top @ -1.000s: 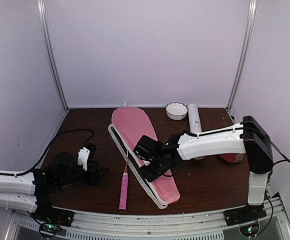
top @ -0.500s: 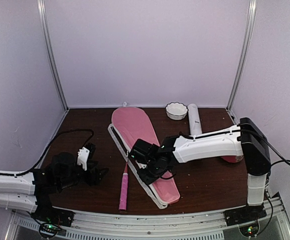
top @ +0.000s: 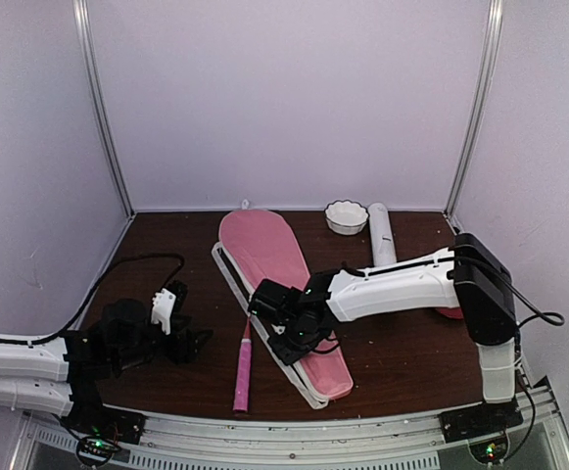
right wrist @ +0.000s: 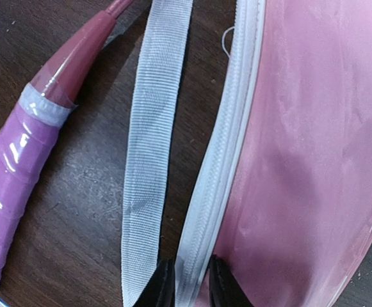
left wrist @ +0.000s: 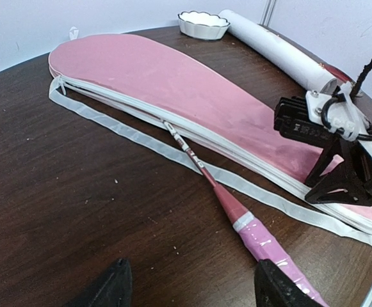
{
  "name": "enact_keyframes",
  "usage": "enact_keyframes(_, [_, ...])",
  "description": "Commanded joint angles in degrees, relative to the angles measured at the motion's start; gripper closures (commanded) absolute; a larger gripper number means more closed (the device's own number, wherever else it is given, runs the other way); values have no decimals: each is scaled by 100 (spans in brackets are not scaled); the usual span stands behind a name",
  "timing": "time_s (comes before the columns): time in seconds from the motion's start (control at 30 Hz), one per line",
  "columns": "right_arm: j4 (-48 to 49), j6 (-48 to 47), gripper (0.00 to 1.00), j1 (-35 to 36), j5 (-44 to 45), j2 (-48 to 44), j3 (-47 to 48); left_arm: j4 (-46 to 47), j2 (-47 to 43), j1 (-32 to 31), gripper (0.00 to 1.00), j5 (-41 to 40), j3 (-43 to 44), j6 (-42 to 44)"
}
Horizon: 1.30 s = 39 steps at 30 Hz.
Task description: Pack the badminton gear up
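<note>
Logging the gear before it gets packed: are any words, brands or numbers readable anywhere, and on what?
No text can be read in any view.
On the racket shaft: small red and white marks, too blurred to read.
On the white tube and the pink cover: no print shows.

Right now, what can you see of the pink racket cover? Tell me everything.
The cover is long, pink and racket-shaped, of smooth fabric with a white zipper edge and a loose white strap beside it. It lies flat on the table, wide end toward the back. A racket shaft runs out of its side, pink handle on the table. The right claw straddles the zipper edge near the narrow end; whether it pinches is unclear.
</note>
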Motion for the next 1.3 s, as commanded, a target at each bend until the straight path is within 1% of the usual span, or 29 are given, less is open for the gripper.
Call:
enact_keyframes(0.0, [-163,53,81,7,286,125,133,149,-39,-25,31,-50,5,70])
enact_keyframes(0.1, [-131,79,88,-4,308,72,102,142,-18,-27,31,-49,7,61])
enact_keyframes(0.2, [-112,85,99,-12,315,-12,90,116,-12,-32,31,-45,5,75])
enact_keyframes(0.23, [-97,82,100,-12,315,-51,77,95,-7,-32,31,-41,1,85])
enact_keyframes(0.33, [-23,76,100,-36,248,-237,33,85,-7,-27,31,34,-32,136])
enact_keyframes(0.43, [136,78,100,-108,62,-540,-90,193,-20,-38,32,337,-112,268])
enact_keyframes(0.57, [545,96,100,-350,-380,-919,-518,223,15,-555,33,400,-139,611])
enact_keyframes(0.67, [833,55,100,-599,-712,-1043,-792,48,314,-991,34,504,-9,773])
enact_keyframes(0.77, [1025,0,100,-804,-955,-1065,-934,-251,797,-1410,35,453,254,929])
enact_keyframes(0.9, [1082,-120,100,-952,-1025,-1050,-870,-681,1448,-1830,35,465,771,1132])
enact_keyframes(1.03, [1101,-186,100,-1045,-1110,-1029,-816,-1136,1703,-2244,35,351,1127,1277])
enact_keyframes(1.17, [1181,-200,100,-1080,-1169,-1085,-913,-1072,1802,-2347,36,591,1127,1352])
enact_keyframes(1.27, [1271,-173,100,-1103,-1242,-1149,-1007,-1063,2112,-2359,38,734,1227,1416])
